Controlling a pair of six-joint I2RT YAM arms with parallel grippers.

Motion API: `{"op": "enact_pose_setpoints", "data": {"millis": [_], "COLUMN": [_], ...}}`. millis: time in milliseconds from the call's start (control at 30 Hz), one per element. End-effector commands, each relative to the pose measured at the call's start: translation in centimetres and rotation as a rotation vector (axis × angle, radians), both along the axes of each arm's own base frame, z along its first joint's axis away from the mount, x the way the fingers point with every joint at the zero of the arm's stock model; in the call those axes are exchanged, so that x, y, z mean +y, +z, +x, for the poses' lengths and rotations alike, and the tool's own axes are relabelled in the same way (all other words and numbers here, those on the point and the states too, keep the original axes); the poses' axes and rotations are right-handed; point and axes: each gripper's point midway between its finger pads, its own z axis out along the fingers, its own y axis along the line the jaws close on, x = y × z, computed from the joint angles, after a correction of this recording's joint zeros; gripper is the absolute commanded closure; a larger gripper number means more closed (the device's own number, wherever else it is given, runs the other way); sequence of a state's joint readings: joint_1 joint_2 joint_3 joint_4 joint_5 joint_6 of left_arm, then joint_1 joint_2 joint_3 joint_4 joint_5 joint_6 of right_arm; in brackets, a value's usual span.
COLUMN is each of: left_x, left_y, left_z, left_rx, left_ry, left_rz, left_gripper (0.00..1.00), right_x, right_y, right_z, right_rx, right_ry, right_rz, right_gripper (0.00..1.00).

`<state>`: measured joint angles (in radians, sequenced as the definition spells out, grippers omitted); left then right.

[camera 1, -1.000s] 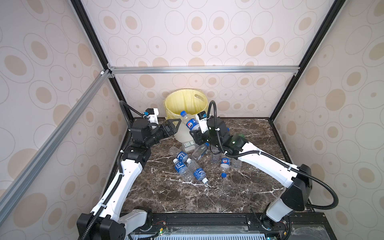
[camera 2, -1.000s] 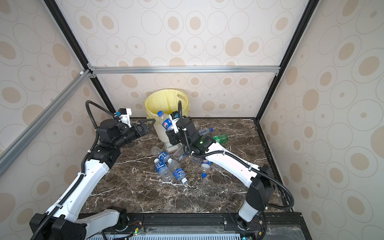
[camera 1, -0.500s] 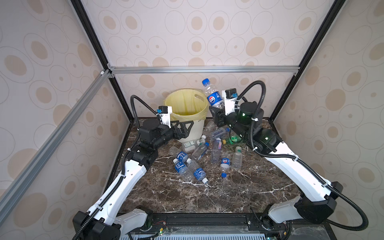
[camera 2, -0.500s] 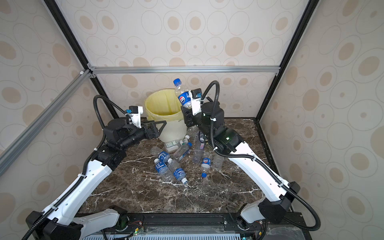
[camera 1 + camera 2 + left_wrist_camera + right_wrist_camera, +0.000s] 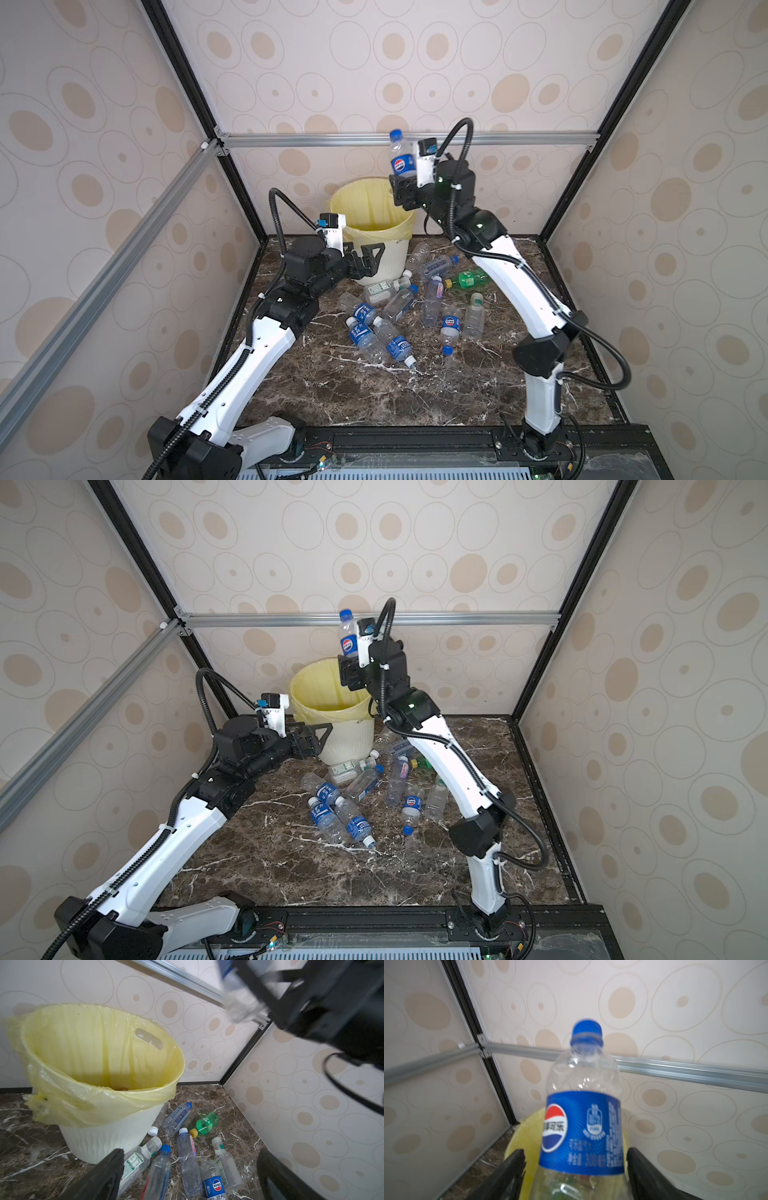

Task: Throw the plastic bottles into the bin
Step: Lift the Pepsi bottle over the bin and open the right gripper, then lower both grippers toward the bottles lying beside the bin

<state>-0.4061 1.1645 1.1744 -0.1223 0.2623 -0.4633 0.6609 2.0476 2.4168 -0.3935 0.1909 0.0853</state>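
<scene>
The right tool (image 5: 402, 189) is raised over the 2 o'clock rim of the bin (image 5: 392, 255), its jaws spread. In the right wrist view the upright blue-capped bottle (image 5: 583, 1132) is held between them. The bin stands at 12 o'clock on the surface (image 5: 332, 395). The left tool (image 5: 368, 252) hangs released and empty at the bin's 7 o'clock. Other bottles (image 5: 399, 347), a green bottle (image 5: 467, 280) among them, lie scattered from the bin's 5 o'clock toward the centre.

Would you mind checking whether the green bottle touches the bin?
Apart: left wrist view shows a clear bottle lying between the green bottle and the bin.
</scene>
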Motion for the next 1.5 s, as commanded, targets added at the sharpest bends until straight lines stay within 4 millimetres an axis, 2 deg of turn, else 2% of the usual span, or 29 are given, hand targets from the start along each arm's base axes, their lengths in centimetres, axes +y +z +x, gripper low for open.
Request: {"op": "enact_pose_setpoints", "data": {"millis": [0,200,300,333,533,633,733,900,1000,1133,1267,1467], "left_x": [1.4,1.9,1.9,2.1,6.0,8.1,8.1,8.8,8.4,6.7,5.4,4.1], "left_y": [1.2,-0.2,-1.1,-1.2,-2.1,-2.1,-2.5,-5.2,-7.1,-9.2,-11.3,-14.1], "left_z": [-0.6,-0.6,0.0,0.3,2.0,2.2,1.4,0.8,0.7,0.3,-0.4,-1.7], "left_rx": [-0.039,-0.014,0.014,0.022,0.045,0.037,0.0,0.052,0.126,0.203,0.272,0.37], "left_ry": [0.054,0.081,0.092,0.105,0.319,0.436,0.416,0.442,0.415,0.327,0.266,0.22], "left_rz": [0.058,0.084,0.11,0.131,0.305,0.318,0.315,0.308,0.318,0.285,0.222,0.098], "left_gripper": [0.01,0.01,0.01,0.01,0.01,0.01,0.01,0.01,0.01,0.01,0.01,0.01], "right_x": [-0.3,-1.8,-2.4,-2.4,-2.5,-2.4,-2.3,-2.0,-2.0,-2.3,-3.2,-4.5], "right_y": [1.5,2.8,3.1,1.9,0.7,-0.1,-1.1,-2.8,-3.9,-5.9,-8.4,-14.2], "right_z": [-1.7,-2.8,-3.4,-3.3,-4.0,-4.2,-4.2,-4.7,-5.6,-7.1,-8.8,-11.7], "right_rx": [0.018,-0.024,-0.027,-0.005,0.029,0.051,0.069,0.119,0.136,0.164,0.212,0.312], "right_ry": [0.035,0.012,0.005,0.005,0.021,0.03,0.033,0.053,0.062,0.068,0.068,0.06], "right_rz": [0.016,0.015,0.015,-0.002,0.002,0.009,0.016,0.019,0.014,-0.005,-0.017,-0.053], "right_gripper": [0.1,0.0,0.0,0.0,0.0,0.0,0.0,0.0,0.0,0.0,0.0,0.0]}}
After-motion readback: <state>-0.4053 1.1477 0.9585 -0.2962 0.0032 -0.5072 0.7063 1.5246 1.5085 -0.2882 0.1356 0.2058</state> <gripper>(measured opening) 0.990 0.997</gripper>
